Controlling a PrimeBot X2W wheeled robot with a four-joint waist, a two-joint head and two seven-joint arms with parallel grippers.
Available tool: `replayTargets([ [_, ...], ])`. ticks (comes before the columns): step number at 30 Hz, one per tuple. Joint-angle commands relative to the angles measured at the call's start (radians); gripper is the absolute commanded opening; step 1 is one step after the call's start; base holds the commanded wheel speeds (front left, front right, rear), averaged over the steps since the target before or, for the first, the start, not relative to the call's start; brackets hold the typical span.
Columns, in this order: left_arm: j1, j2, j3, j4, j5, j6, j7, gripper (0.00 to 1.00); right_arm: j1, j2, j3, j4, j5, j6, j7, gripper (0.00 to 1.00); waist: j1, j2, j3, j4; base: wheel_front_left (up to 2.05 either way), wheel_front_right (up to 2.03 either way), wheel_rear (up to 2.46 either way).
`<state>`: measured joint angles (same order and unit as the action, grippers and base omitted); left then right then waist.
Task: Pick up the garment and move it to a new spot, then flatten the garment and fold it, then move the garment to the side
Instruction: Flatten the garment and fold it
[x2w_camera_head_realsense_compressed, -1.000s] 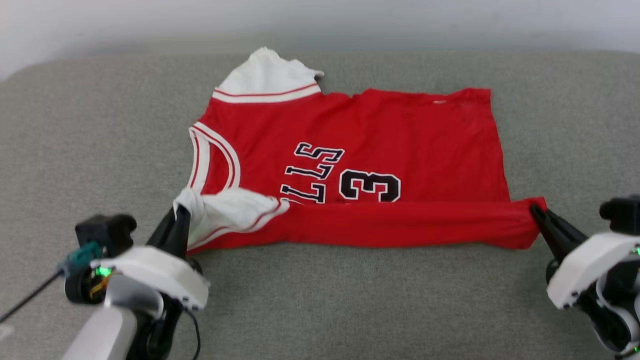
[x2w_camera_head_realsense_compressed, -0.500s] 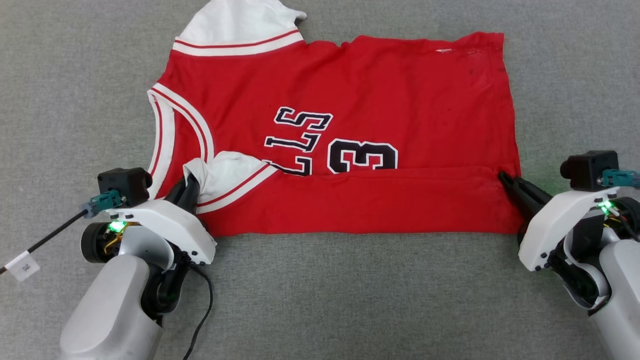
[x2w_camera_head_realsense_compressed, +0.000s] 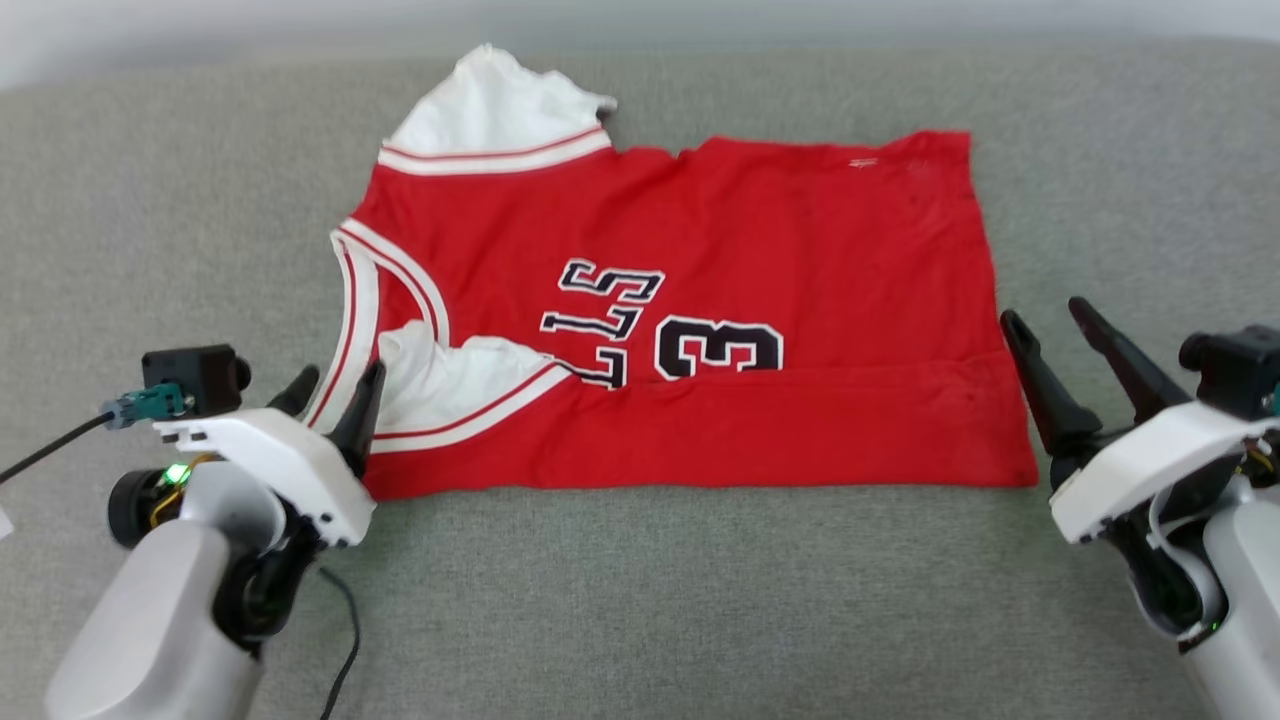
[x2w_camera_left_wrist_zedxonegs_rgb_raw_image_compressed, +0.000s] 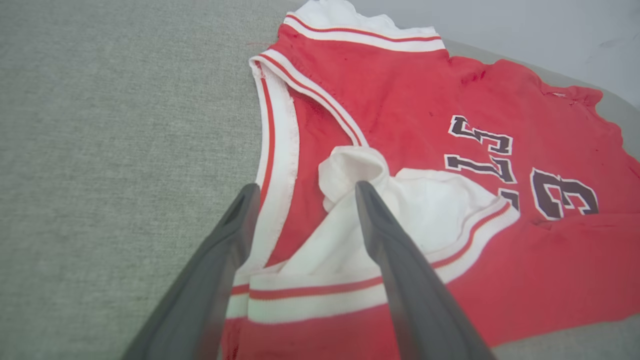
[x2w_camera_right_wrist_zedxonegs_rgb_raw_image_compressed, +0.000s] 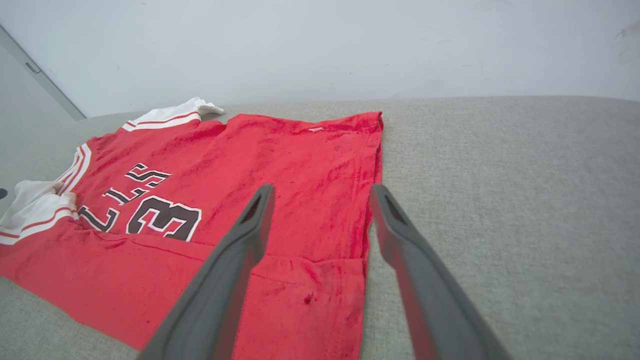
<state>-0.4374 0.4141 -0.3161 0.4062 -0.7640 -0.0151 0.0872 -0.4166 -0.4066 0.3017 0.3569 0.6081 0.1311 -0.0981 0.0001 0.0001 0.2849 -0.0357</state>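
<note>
Left gripper (x2w_camera_head_realsense_compressed: 342, 369), right gripper (x2w_camera_head_realsense_compressed: 1043, 308) released garment (x2w_camera_head_realsense_compressed: 750, 230) on cushion (x2w_camera_head_realsense_compressed: 640, 600).

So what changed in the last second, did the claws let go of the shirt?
Yes. Both let go: the left claw, which pinched the white sleeve, and the right claw, which pinched the hem corner, now stand open. The near strip they folded over lies flat on the shirt, which otherwise stayed put on the grey surface.

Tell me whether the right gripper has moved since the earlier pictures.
Yes. The right gripper has opened and shifted up the view, off the garment's fold line.
</note>
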Motion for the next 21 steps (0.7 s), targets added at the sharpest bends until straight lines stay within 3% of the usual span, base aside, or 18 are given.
replayTargets([
  [1,0.029,0.025,-0.006,-0.023,-0.009,-0.001,0.046,1.0,0.028,0.007,-0.004,-0.017,-0.003,-0.001,-0.011,1.0,-0.0001,-0.0001,-0.047,-0.011,0.0,0.0,0.0],
  [8,0.117,0.153,-0.017,-0.162,-0.09,0.025,0.338,1.0,0.103,0.031,-0.04,-0.093,-0.028,-0.001,0.004,1.0,-0.0001,-0.0001,-0.1,-0.045,0.0,0.0,0.0],
  [12,0.155,0.207,-0.001,-0.237,-0.127,0.08,0.455,1.0,0.135,0.051,-0.065,-0.138,-0.047,-0.001,0.02,1.0,-0.0001,-0.0001,-0.089,-0.067,0.0,0.0,0.0],
  [21,0.206,0.258,0.042,-0.268,-0.16,0.181,0.539,1.0,0.156,0.089,-0.08,-0.194,-0.057,-0.001,0.04,1.0,-0.0001,-0.0001,-0.011,-0.124,0.0,0.0,0.0],
])
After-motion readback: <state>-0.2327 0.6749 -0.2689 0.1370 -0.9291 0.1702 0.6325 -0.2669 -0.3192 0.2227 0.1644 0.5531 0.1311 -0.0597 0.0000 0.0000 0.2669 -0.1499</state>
